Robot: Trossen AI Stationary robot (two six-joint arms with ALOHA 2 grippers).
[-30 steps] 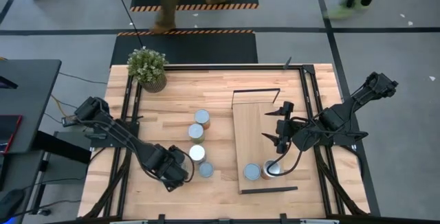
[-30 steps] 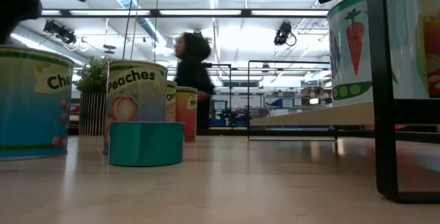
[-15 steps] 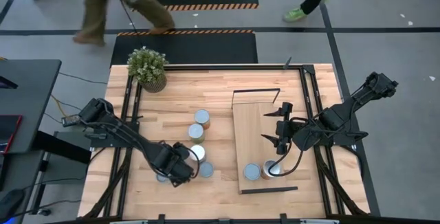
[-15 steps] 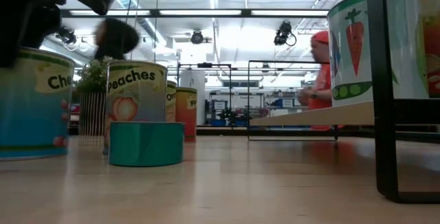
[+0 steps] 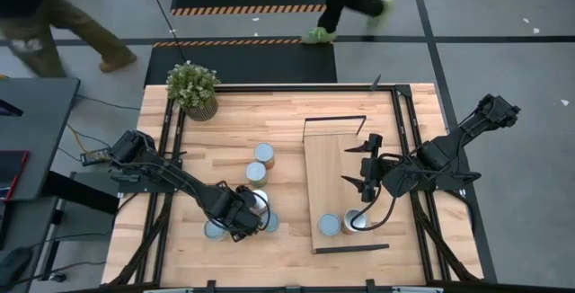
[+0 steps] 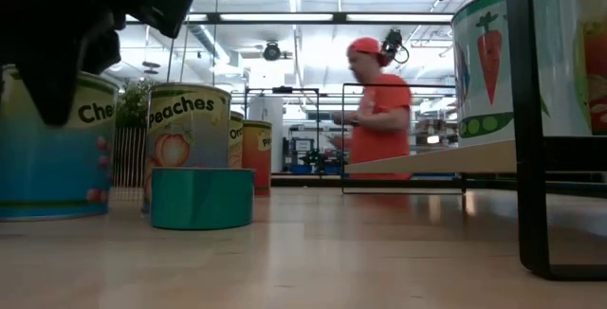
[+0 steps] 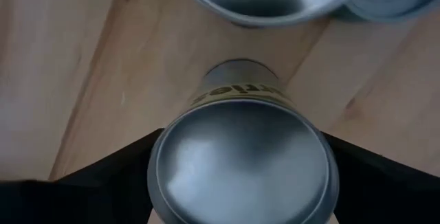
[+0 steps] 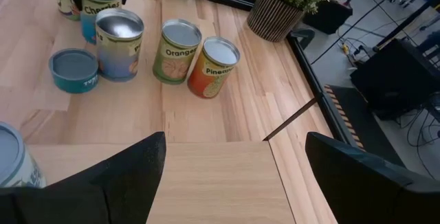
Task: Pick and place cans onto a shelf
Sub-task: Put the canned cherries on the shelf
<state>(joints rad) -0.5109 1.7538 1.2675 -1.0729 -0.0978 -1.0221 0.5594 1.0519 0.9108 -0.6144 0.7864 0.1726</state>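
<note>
Wooden worktop (image 5: 287, 113). Left hand (image 5: 235, 217) straddles cherries can (image 6: 57, 148), fingers (image 7: 103, 176) apart either side, not clamped. Right hand (image 5: 364, 178) released above shelf (image 5: 334, 172).

Can labels: "Peaches" can (image 6: 189, 136); "Che…" can (image 6: 57, 148) (partly hidden); "Orange…" can (image 8: 176, 51); "Pinea…" can (image 8: 213, 66).
</note>
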